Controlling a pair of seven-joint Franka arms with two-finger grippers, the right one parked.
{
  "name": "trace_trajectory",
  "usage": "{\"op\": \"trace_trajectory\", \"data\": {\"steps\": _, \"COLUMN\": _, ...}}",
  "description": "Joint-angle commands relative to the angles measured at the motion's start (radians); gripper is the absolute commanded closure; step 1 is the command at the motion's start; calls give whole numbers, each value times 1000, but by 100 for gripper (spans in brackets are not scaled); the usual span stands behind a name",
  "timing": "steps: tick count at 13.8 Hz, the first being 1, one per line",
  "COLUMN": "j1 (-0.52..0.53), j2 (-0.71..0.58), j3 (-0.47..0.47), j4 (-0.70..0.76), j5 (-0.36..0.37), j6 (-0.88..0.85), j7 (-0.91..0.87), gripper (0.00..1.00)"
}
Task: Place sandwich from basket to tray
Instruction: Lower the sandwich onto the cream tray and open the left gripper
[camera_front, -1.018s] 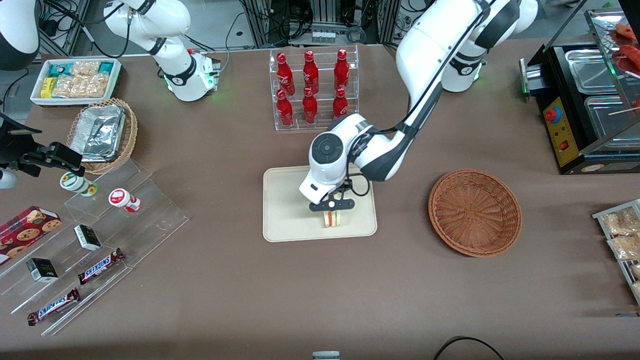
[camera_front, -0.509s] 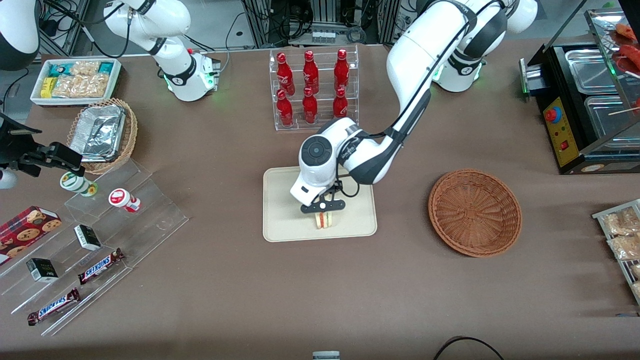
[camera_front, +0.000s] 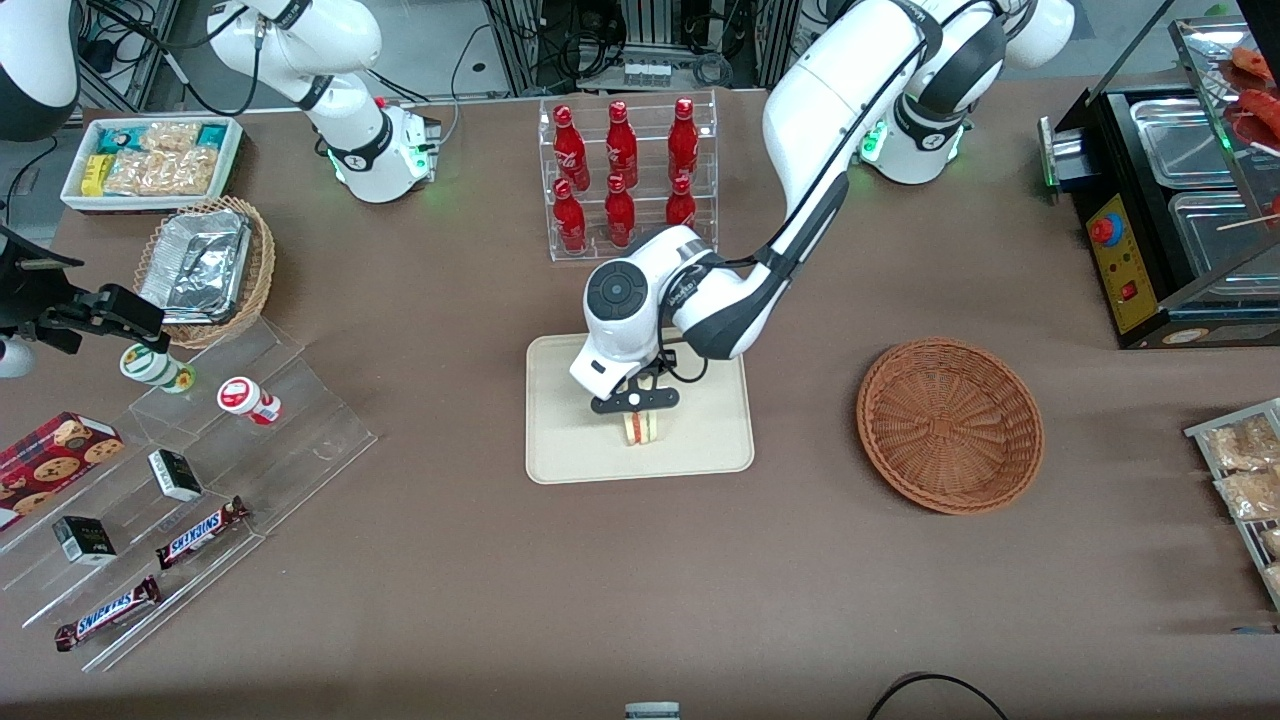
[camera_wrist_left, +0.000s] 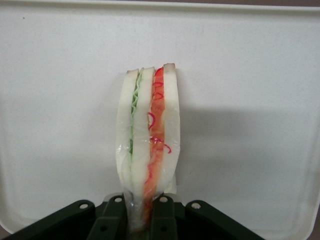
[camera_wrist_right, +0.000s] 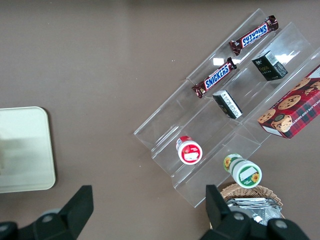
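The sandwich (camera_front: 640, 428) (camera_wrist_left: 148, 140), a pale bread wedge with red, orange and green filling, stands on edge over the cream-beige tray (camera_front: 560, 450) (camera_wrist_left: 250, 75). My left gripper (camera_front: 634, 412) (camera_wrist_left: 142, 220) is directly above the tray's middle and shut on the sandwich, its black fingers (camera_wrist_left: 114, 220) pinching the wedge's narrow end. I cannot tell whether the sandwich touches the tray. The reddish-brown woven basket (camera_front: 950, 424) lies on the table beside the tray, toward the working arm's end, with nothing in it.
A clear rack of red bottles (camera_front: 625, 175) stands farther from the front camera than the tray. Toward the parked arm's end are clear stepped shelves (camera_front: 200, 470) with snack bars and cups, a tan wicker basket with foil containers (camera_front: 205, 268), and a white bin of packets (camera_front: 152, 160).
My gripper has carried the sandwich across the tray toward the parked arm's end and slightly away from the front camera. The arm's elbow followed. The grip stays shut.
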Motion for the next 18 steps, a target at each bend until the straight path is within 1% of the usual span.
{"op": "trace_trajectory", "data": {"steps": 1, "j1": -18, "j2": 18, "j3": 12, "j4": 34, "j5": 18, "j6": -16, "j7": -71, "gripper": 100}}
{"op": "trace_trajectory", "data": {"steps": 5, "j1": -18, "j2": 31, "j3": 13, "j4": 37, "j5": 19, "j6": 0, "j7": -86, "gripper": 100}}
{"op": "trace_trajectory", "data": {"steps": 6, "j1": -18, "j2": 31, "j3": 15, "j4": 37, "j5": 19, "j6": 1, "j7": -83, "gripper": 57}}
{"op": "trace_trajectory", "data": {"steps": 7, "j1": -16, "j2": 32, "j3": 15, "j4": 36, "j5": 19, "j6": 1, "j7": -81, "gripper": 10}}
{"op": "trace_trajectory", "data": {"steps": 8, "j1": -16, "j2": 32, "j3": 15, "j4": 34, "j5": 21, "j6": 3, "j7": -84, "gripper": 0}}
{"op": "trace_trajectory", "data": {"steps": 13, "j1": -15, "j2": 11, "j3": 19, "j4": 48, "j5": 21, "j6": -8, "j7": -86, "gripper": 0}}
{"op": "trace_trajectory", "data": {"steps": 18, "j1": -10, "j2": -46, "j3": 15, "j4": 85, "j5": 9, "j6": -104, "j7": -87, "gripper": 0}}
